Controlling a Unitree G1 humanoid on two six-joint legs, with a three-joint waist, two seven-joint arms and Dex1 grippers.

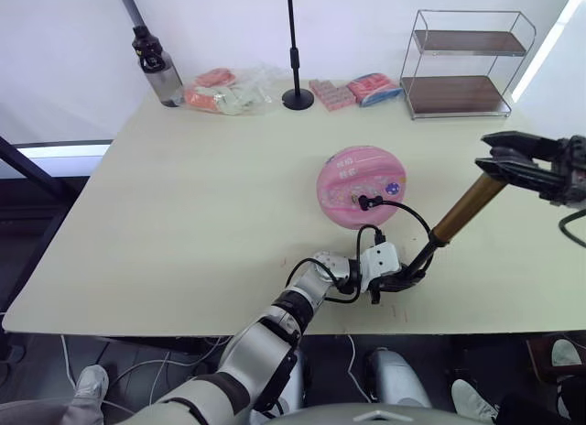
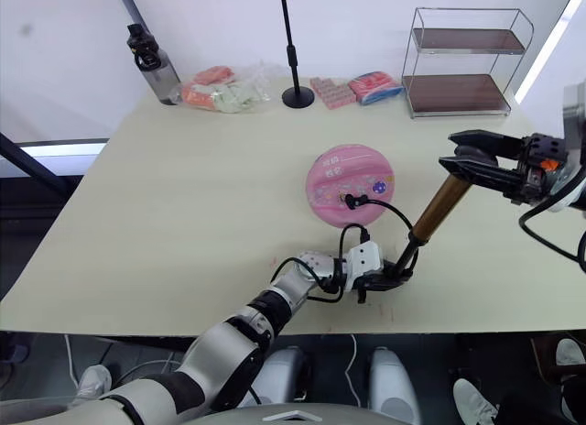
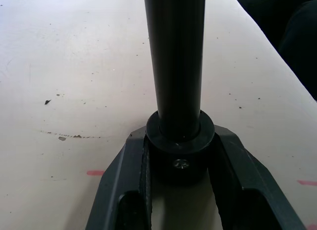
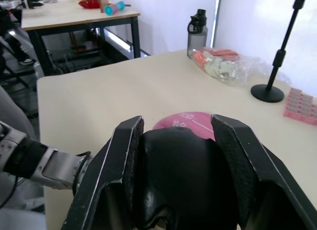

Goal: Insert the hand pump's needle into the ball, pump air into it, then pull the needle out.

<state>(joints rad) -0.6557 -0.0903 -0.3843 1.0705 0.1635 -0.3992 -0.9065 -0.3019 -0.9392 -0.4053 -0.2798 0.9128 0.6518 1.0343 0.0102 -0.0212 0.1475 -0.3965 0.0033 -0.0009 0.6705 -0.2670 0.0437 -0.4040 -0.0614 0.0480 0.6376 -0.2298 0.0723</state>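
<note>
The pink ball (image 1: pixel 361 185) lies near the middle of the table, and the hand pump's thin black hose (image 1: pixel 403 211) plugs into its near side. The bronze-gold hand pump (image 1: pixel 469 206) leans from the table's front edge up toward the right. My left gripper (image 1: pixel 396 279) is shut on the pump's black foot (image 3: pixel 181 149) at the front edge. My right gripper (image 1: pixel 502 159) is shut on the black T-handle (image 4: pixel 179 175) at the pump's raised end, right of the ball.
A grey bottle (image 1: pixel 157 66), a clear bag of packets (image 1: pixel 224 92), a tall black stand with a round base (image 1: pixel 295 59), pink packets (image 1: pixel 355 90) and a wire two-tier shelf (image 1: pixel 462 63) line the table's far edge.
</note>
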